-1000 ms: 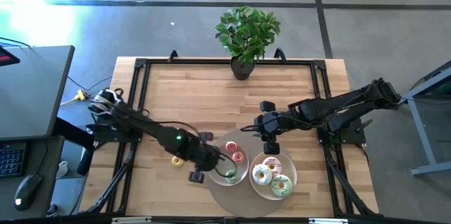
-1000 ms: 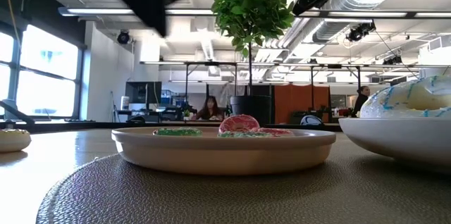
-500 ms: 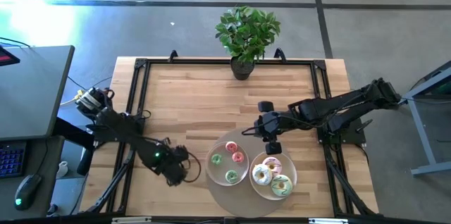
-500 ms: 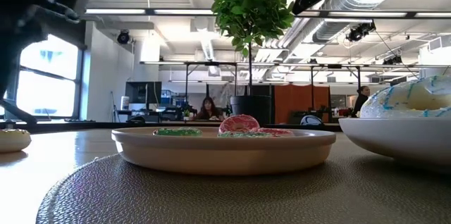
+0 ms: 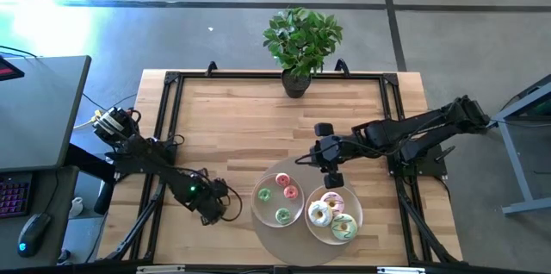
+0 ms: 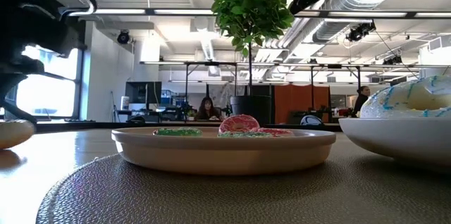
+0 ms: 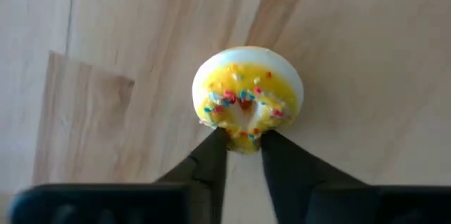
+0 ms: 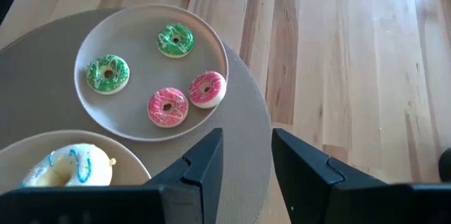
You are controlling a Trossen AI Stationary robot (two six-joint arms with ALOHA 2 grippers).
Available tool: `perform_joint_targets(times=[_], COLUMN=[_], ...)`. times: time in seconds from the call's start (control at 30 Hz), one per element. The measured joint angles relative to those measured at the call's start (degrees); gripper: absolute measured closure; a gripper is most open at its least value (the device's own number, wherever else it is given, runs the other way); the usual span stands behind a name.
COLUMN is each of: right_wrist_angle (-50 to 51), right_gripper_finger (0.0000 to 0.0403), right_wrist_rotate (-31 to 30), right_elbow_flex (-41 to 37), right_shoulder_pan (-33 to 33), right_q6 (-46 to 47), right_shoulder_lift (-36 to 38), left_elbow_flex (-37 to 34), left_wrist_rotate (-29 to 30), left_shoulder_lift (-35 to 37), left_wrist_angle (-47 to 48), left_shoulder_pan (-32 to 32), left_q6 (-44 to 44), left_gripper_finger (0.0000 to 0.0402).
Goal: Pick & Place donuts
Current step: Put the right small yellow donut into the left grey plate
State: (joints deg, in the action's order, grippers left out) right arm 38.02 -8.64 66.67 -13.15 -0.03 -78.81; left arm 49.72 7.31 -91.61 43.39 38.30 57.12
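Left wrist view has the left end effector [image 7: 243, 139] pinching the near rim of the yellow donut [image 7: 247, 98] – it lies flat on the wooden desk [image 7: 366, 55], icing and hole facing up, just beside the round mat [image 5: 297, 238]. Four tiny donuts [image 8: 168, 106] sit in the left bowl [image 8: 215, 48]. The right end effector [image 8: 246, 155] hovers over the mat's edge – fingers apart, holding nothing.

From above we look straight down on the whole tabletop [image 5: 258, 127]. The low camera looks level across it. Both show the plate [image 5: 277, 195]; each wrist camera looks down closely.
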Motion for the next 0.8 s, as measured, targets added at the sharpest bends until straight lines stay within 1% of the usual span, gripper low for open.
perform_joint_targets(times=[0.1, 0.17, 0.3, 0.4, 0.47, 0.57, 0.6, 0.67, 0.8], right_wrist_angle=[-0.6, -1.1, -2.2, -2.6, -2.7, -2.7, -2.7, -2.7, -2.7], right_gripper_finger=[0.0284, 0.0284, 0.0284, 0.0284, 0.0284, 0.0284, 0.0284, 0.0284, 0.0284], right_wrist_rotate=[0.0, 0.0, 0.0, 0.0, 0.0, 0.0, 0.0, 0.0, 0.0], right_elbow_flex=[0.0, 0.0, 0.0, 0.0, 0.0, 0.0, 0.0, 0.0, 0.0], right_shoulder_pan=[0.0, 0.0, 0.0, 0.0, 0.0, 0.0, 0.0, 0.0, 0.0], right_q6=[0.0, 0.0, -0.3, -0.4, -0.5, -0.5, -0.4, -0.1, 0.1], right_shoulder_lift=[0.0, 0.0, 0.0, 0.0, 0.0, 0.0, 0.0, 0.0, 0.0], left_elbow_flex=[0.7, 1.5, 4.1, 7.8, 10.7, 13.8, 14.5, 15.3, 15.2], left_wrist_rotate=[2.5, 4.1, 6.9, 9.0, 9.4, 9.5, 9.2, 6.5, -2.8], left_shoulder_lift=[-0.1, -0.1, -0.1, -0.1, -0.1, -0.1, -0.1, -0.1, -3.1], left_wrist_angle=[-0.5, -0.8, -1.9, -2.3, -4.2, -7.8, -9.2, -12.5, -16.8], left_shoulder_pan=[-0.1, -0.2, -0.1, -0.3, -1.6, -4.8, -6.2, -9.1, -14.1], left_q6=[-1.4, -2.7, -6.7, -12.4, -17.1, -21.6, -22.8, -24.9, -31.4], left_gripper_finger=[0.0376, 0.0392, 0.0381, 0.039, 0.0397, 0.0394, 0.0393, 0.0393, 0.0396])
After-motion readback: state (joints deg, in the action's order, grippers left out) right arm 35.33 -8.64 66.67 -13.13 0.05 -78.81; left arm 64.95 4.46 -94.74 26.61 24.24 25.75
